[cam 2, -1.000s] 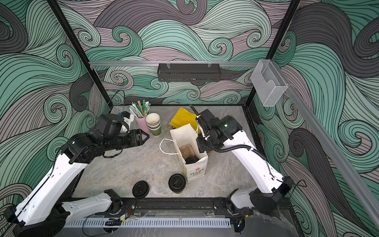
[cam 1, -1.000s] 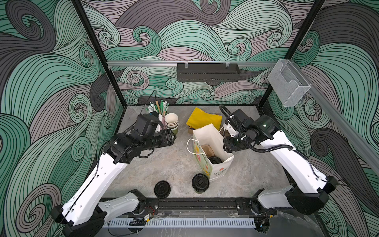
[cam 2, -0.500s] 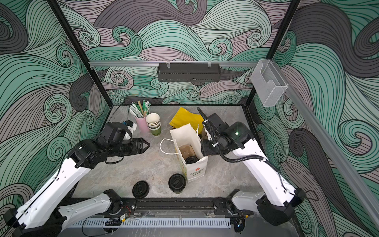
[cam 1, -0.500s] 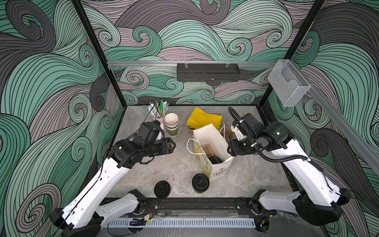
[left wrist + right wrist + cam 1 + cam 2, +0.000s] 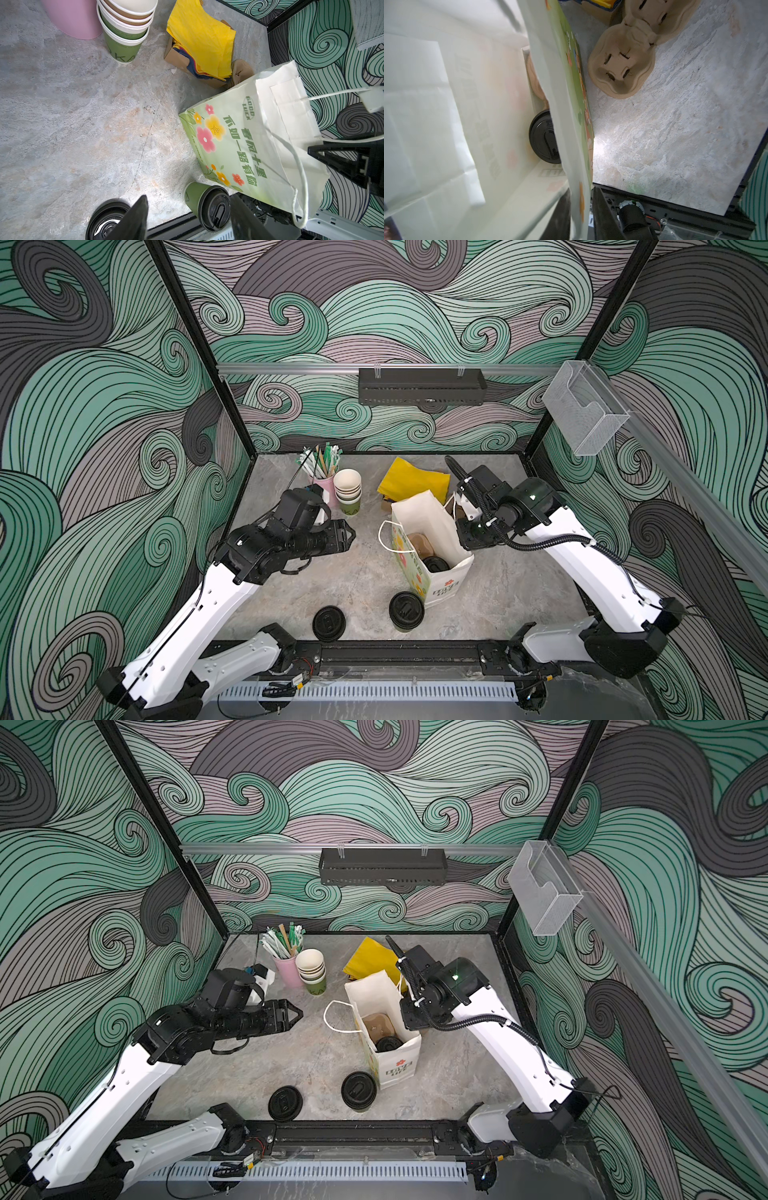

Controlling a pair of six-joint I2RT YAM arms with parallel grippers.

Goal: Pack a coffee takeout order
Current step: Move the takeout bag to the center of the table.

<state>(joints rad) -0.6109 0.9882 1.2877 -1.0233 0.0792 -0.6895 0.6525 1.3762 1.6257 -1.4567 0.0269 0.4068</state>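
Note:
A white flowered paper bag (image 5: 446,587) stands open mid-table. Inside it are a brown cup carrier (image 5: 420,545) and a black-lidded cup (image 5: 542,137). My right gripper (image 5: 580,216) is shut on the bag's right wall (image 5: 566,104), one finger inside and one outside. Another lidded olive-green cup (image 5: 406,611) stands at the bag's front corner, and a loose black lid (image 5: 328,622) lies left of it. My left gripper (image 5: 349,535) hangs open and holds nothing, left of the bag. Stacked green cups (image 5: 348,491) and yellow napkins (image 5: 413,481) sit at the back.
A pink cup of straws (image 5: 322,485) stands beside the cup stack. A second brown carrier (image 5: 623,68) lies behind the bag near the napkin box (image 5: 176,60). The bag's string handle (image 5: 386,537) loops out to the left. A black rail (image 5: 399,653) borders the table front.
My right gripper has closed on the bag's right wall. My left arm has sunk a little near the cup stack and stayed open.

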